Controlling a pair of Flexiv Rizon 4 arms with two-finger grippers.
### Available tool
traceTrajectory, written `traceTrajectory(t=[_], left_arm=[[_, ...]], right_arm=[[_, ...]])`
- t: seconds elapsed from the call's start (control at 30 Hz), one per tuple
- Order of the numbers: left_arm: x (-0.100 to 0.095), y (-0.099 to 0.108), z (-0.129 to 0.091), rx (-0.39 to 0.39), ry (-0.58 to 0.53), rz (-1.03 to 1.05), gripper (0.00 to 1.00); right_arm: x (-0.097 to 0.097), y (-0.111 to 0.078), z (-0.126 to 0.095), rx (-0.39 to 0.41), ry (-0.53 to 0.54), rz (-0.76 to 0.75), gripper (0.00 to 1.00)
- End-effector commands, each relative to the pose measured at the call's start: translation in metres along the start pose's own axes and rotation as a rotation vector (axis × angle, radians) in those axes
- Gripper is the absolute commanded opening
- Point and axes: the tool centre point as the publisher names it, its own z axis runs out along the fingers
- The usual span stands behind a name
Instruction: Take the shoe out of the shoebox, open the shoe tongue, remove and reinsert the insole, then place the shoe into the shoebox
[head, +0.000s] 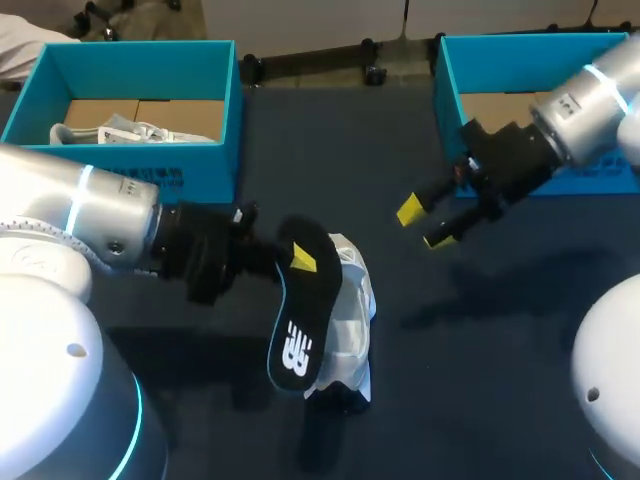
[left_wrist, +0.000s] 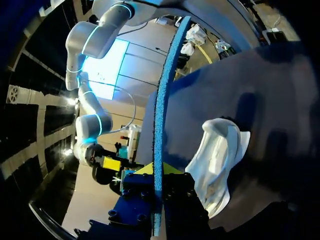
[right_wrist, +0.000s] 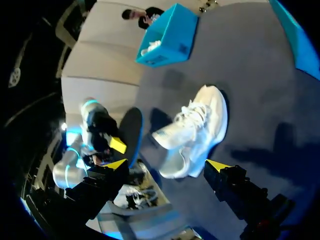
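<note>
My left gripper (head: 300, 258) is shut on a black insole (head: 298, 330) with a blue rim, held on edge above the white shoe (head: 354, 292). The shoe lies on the dark table between the two boxes. In the left wrist view the insole (left_wrist: 159, 120) shows edge-on between the yellow tips of the left gripper (left_wrist: 157, 172), with the shoe (left_wrist: 220, 160) beside it on the table. My right gripper (head: 425, 225) hangs open and empty to the right of the shoe. In its own wrist view the right gripper (right_wrist: 167, 165) stands open over the shoe (right_wrist: 195, 132), with the insole (right_wrist: 131, 135) beyond.
A teal shoebox (head: 130, 170) at the back left holds another white shoe (head: 130, 130). A second teal shoebox (head: 448, 80) stands at the back right, under my right arm. In the right wrist view the left box (right_wrist: 167, 35) is far ahead.
</note>
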Motion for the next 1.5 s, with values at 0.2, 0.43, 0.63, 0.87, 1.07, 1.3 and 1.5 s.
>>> traceTrajectory(t=[0.2,0.43,0.63,0.87,1.07,1.3,1.5], left_arm=[[0.005,-0.007,-0.001,0.014,-0.007,-0.016,0.0],[0.005,-0.007,-0.001,0.014,-0.007,-0.016,0.0],[-0.01,-0.029,-0.003,0.107,-0.018,-0.087,0.0],[-0.006,-0.049,-0.013,0.125,-0.064,-0.17,0.0],[0.0,-0.055,-0.012,0.206,-0.071,-0.345,0.0],[0.0,-0.055,-0.012,0.206,-0.071,-0.345,0.0],[0.002,-0.057,-0.009,0.219,-0.074,-0.384,0.0]], right_arm=[[-0.008,-0.017,-0.001,0.417,-0.162,-0.322,1.0],[-0.008,-0.017,-0.001,0.417,-0.162,-0.322,1.0],[-0.003,-0.034,-0.006,0.316,-0.46,-0.539,1.0],[-0.03,-0.062,0.004,0.172,-0.553,-0.641,1.0],[-0.041,-0.07,0.009,0.122,-0.542,-0.644,1.0],[-0.041,-0.07,0.009,0.122,-0.542,-0.644,1.0],[-0.036,-0.067,0.021,0.224,-0.626,-0.783,1.0]])
